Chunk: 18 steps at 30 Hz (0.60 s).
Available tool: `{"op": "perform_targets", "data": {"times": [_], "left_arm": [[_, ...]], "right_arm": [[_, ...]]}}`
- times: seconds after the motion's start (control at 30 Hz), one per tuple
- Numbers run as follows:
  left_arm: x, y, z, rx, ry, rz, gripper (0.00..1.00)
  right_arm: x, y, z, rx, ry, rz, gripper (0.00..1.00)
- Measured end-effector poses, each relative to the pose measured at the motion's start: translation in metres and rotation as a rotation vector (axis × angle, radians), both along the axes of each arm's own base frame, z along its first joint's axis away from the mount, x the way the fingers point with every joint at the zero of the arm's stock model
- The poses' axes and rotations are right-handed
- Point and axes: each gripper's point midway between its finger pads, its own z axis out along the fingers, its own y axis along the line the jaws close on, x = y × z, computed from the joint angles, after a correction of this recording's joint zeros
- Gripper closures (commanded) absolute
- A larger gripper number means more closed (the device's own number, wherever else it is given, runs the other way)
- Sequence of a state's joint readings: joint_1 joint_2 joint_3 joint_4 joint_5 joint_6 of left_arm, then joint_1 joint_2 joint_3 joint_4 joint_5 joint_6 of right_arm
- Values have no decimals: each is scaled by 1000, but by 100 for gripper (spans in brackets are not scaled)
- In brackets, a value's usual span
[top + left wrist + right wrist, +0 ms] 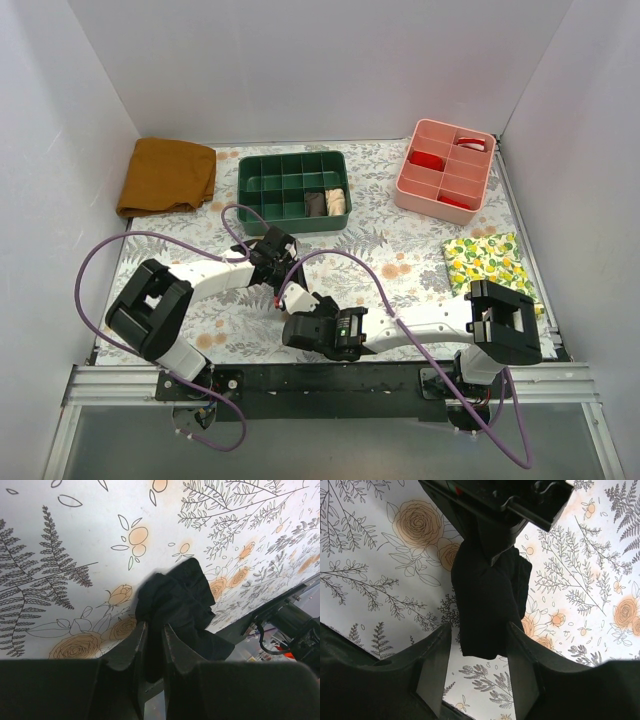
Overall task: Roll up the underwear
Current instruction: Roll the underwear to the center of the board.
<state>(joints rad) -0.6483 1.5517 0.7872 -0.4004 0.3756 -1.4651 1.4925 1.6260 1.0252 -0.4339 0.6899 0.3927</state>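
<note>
The underwear (pixel 175 597) is a bunched black fabric bundle held off the floral table cover, near the front middle. My left gripper (pixel 154 627) is shut on it, with fabric pinched between the two fingers. In the right wrist view the underwear (pixel 487 605) hangs down from the left gripper (pixel 490 510). My right gripper (pixel 479 630) is open, with its fingers on either side of the bundle's lower end. In the top view the two grippers meet, left (pixel 275 260) and right (pixel 303 312), and hide most of the fabric. No grey label shows.
A green divided tray (pixel 290 158) at the back centre holds a dark roll (pixel 315 203) and a cream roll (pixel 336 201). A pink divided tray (pixel 408 160) stands back right. A mustard-brown folded cloth (pixel 165 175) lies back left, and a lemon-print cloth (pixel 490 260) lies right.
</note>
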Motion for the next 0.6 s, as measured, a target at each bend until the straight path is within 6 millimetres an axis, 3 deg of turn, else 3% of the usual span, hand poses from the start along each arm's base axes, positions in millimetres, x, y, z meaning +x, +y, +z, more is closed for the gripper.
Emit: {"op": "perform_targets", "data": {"times": [0.6], "left_arm": [[-2,-2,-1,-10,12,-15,100]], "right_arm": [[6,-5,-6,-54,-38,7,37]]}}
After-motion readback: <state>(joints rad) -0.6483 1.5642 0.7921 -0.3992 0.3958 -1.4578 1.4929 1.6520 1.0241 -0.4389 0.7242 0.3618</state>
